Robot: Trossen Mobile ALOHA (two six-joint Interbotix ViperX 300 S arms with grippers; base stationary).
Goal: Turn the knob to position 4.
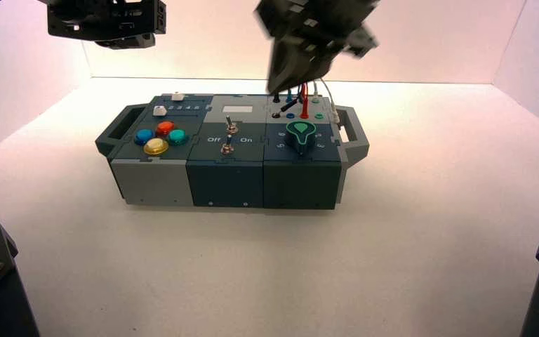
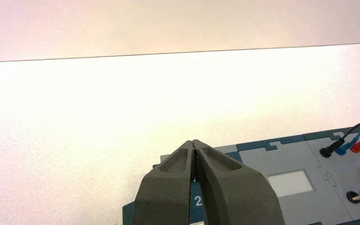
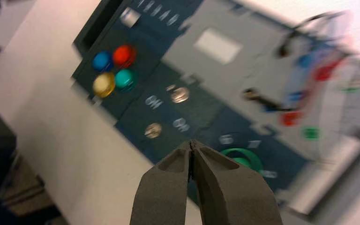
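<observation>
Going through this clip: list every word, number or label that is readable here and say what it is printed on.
"Off" and "On": white lettering on the dark blue middle panel, either side of the toggle switches.
"2": white digit on the dark panel beside the left gripper.
Digits in the arc around the knob: too small to read.
Digit row by the white slider: not legible.
</observation>
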